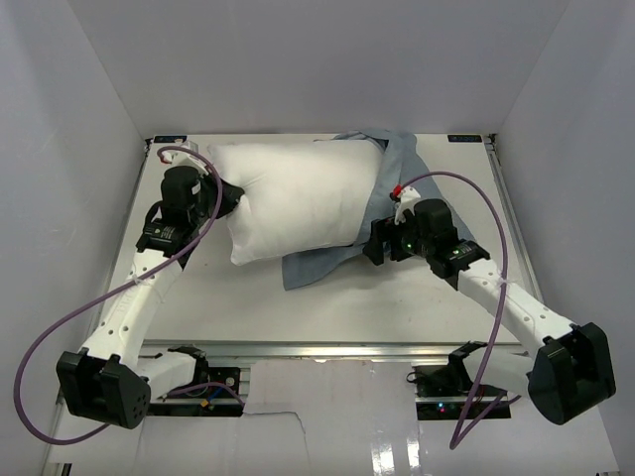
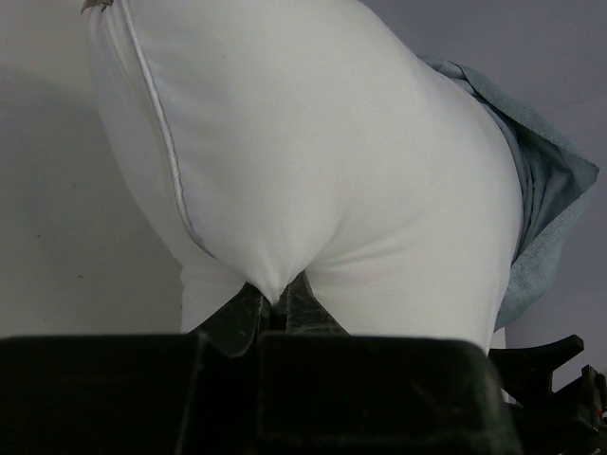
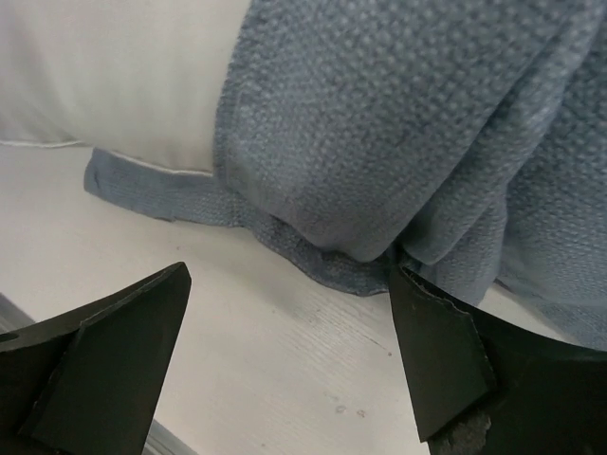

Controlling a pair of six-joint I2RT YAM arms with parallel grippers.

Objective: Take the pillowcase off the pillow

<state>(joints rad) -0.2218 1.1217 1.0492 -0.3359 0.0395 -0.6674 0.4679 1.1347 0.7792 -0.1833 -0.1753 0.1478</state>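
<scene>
When viewed from overhead, found the pillow (image 1: 298, 198) toward the far left, its left end held up off the table, white and bare across most of its length. Recorded the pillowcase (image 1: 395, 178) bunched around the pillow's right end, grey-blue face outward, with a flap trailing along the near edge onto the table. Located the left gripper (image 1: 230, 198) hard against the pillow's left end. Located the right gripper (image 1: 375, 241) just beside the near part of the bunched cloth.

Turning to the left wrist view, confirmed the left gripper (image 2: 275, 301) clenched on a fold of the pillow (image 2: 313, 171), with white fabric drawn to a point between the dark fingers (image 2: 237, 318). Sighted the pillowcase (image 2: 555, 190) beyond the pillow's far end at the right of the view, well apart from this gripper.

Passing to the right wrist view, found the right gripper (image 3: 289, 284) released, jaws spread wide, with only bare table (image 3: 285, 379) between them. Recorded the pillowcase (image 3: 398, 123) in thick folds directly ahead, hemmed edge resting on the table and reaching the tip of one of the fingers (image 3: 446, 360) at the right of the view. Cannot tell whether touching. Observed the pillow (image 3: 114, 76) showing white at upper left, emerging from the cloth's open edge.
</scene>
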